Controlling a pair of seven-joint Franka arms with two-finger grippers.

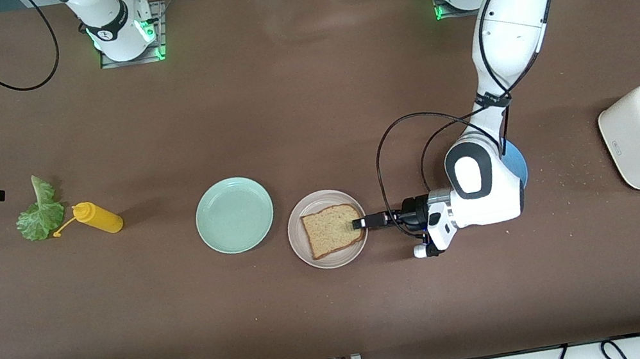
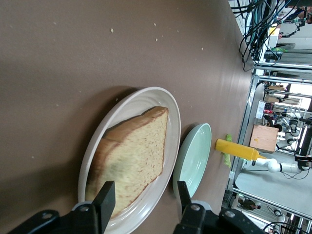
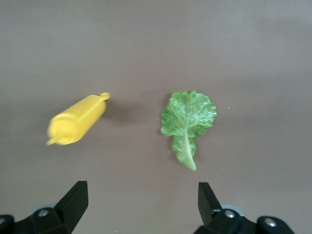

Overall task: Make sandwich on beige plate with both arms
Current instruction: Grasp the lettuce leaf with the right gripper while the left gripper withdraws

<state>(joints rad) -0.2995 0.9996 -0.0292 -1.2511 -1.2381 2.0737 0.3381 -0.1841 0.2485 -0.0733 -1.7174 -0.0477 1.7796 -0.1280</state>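
Bread slice (image 1: 333,230) flat on beige plate (image 1: 300,248).

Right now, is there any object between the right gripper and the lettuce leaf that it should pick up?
Nothing visible does. The right gripper, fingers open, hangs over bare table next to the lettuce leaf. The yellow bottle stands apart from the leaf, toward the plates, not between gripper and leaf.

lettuce leaf (image 3: 188,120) beside yellow bottle (image 3: 77,120) (standing upright), gripper (image 3: 141,204) spread wide.
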